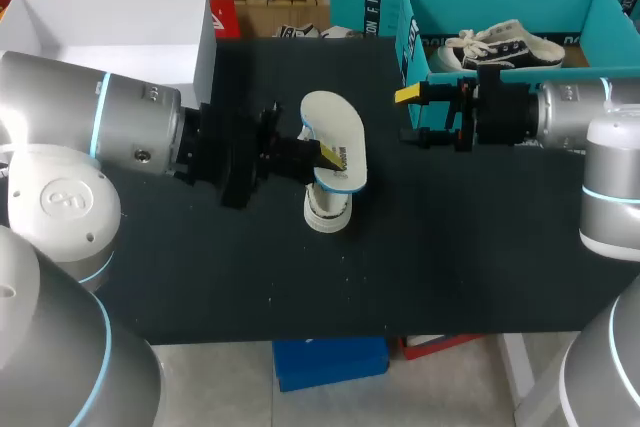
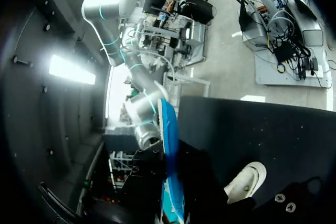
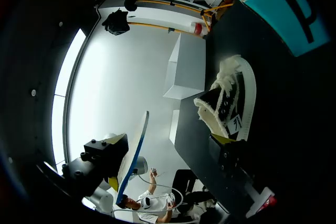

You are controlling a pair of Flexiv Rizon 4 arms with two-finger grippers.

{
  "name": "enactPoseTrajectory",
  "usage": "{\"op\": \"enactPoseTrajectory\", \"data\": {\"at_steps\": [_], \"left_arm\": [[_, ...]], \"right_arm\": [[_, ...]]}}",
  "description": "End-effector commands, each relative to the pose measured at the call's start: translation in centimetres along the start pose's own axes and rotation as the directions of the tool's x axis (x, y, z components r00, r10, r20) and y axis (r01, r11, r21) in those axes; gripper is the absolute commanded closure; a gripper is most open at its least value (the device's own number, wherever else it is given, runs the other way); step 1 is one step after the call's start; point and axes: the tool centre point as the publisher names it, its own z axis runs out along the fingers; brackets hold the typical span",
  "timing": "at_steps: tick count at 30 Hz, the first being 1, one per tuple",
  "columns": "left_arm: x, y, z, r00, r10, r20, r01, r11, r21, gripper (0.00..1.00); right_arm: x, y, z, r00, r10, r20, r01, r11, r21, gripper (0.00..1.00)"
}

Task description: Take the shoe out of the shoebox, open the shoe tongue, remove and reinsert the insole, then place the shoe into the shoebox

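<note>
**Insole out, reinsertion next**

On the desk (image 1: 480,247), the shoe (image 3: 227,103) lies with mostly its heel showing from above. Your left gripper (image 1: 325,157), jaws clamped on the insole (image 1: 335,127), holds it over the shoe. Your right gripper (image 1: 412,115), jaws apart and empty, hangs beside the shoe. Next, you likely need to angle the insole's tip into the opening.

Table layout: boxes along the back, insole and shoe in the middle.
At back right of the table (image 1: 450,247) sits the shoebox (image 1: 415,42), with a second shoe (image 1: 505,47) inside it. The other box (image 1: 110,37) is at the back-left corner. Mid-table, the insole (image 1: 335,137) is off the surface, in the jaws of the left gripper (image 1: 325,155), which comes in from the left. Under the insole's near end stands the shoe (image 1: 326,212), its heel toward the front edge. The right gripper (image 1: 412,115) is just before the shoebox's left corner, right of the insole and apart from it.
</note>
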Motion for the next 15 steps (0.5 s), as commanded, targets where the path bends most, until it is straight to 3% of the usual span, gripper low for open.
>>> {"op": "enactPoseTrajectory", "data": {"at_steps": [1,7,15], "left_arm": [[3.2,-5.9,0.1,0.994,0.103,0.048,-0.097,0.989,-0.111,1.00],[8.0,-8.1,-0.3,0.976,0.173,0.129,-0.153,0.976,-0.153,1.00],[12.5,-7.5,-0.3,0.936,0.294,0.195,-0.261,0.949,-0.178,1.00]], "right_arm": [[0.0,-0.1,0.2,1.000,0.001,0.003,-0.001,1.000,-0.003,0.00],[0.0,-0.1,0.2,1.000,0.001,0.003,-0.001,1.000,-0.003,0.00],[0.0,-0.1,0.2,1.000,0.001,0.003,-0.001,1.000,-0.003,0.00]]}}
